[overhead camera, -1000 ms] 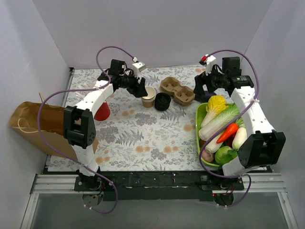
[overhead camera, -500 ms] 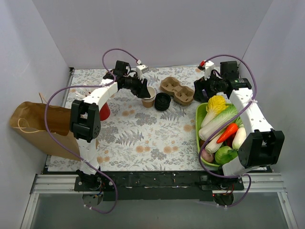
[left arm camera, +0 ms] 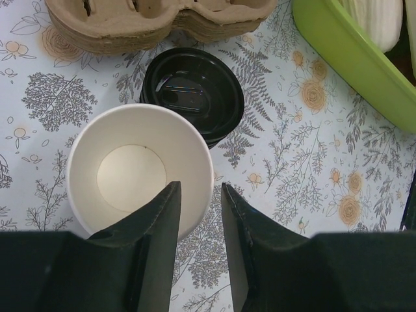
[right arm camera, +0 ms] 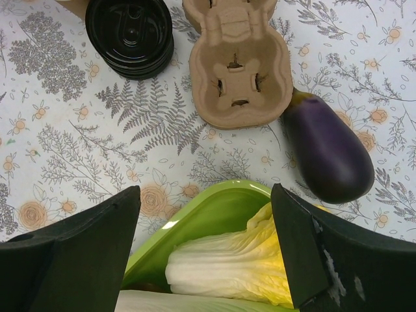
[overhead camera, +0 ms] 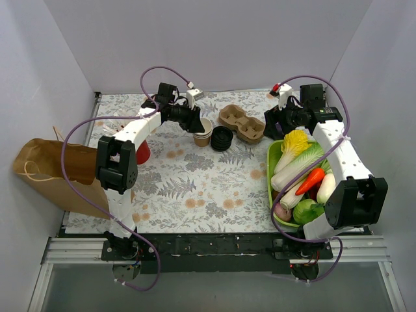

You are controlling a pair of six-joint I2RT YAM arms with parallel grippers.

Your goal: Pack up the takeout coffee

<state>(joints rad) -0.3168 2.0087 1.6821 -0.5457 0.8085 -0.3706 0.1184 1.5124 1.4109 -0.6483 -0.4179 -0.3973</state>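
cup point(left arm camera: 130, 175) upright, axis vertical, mouth up, unlidded | black lid point(left arm camera: 195, 91) flat just beside it | left gripper point(left arm camera: 199, 190) narrowly parted, straddling cup's near rim | right gripper point(right arm camera: 205, 192) spread wide

cup point(overhead camera: 203, 133) left of lid stack point(overhead camera: 221, 138) | carrier point(overhead camera: 242, 123) right of stack

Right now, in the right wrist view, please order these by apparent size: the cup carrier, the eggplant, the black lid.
Largest: cup carrier
Middle: eggplant
Smallest: black lid
The picture's top edge crops the carrier and the lid.
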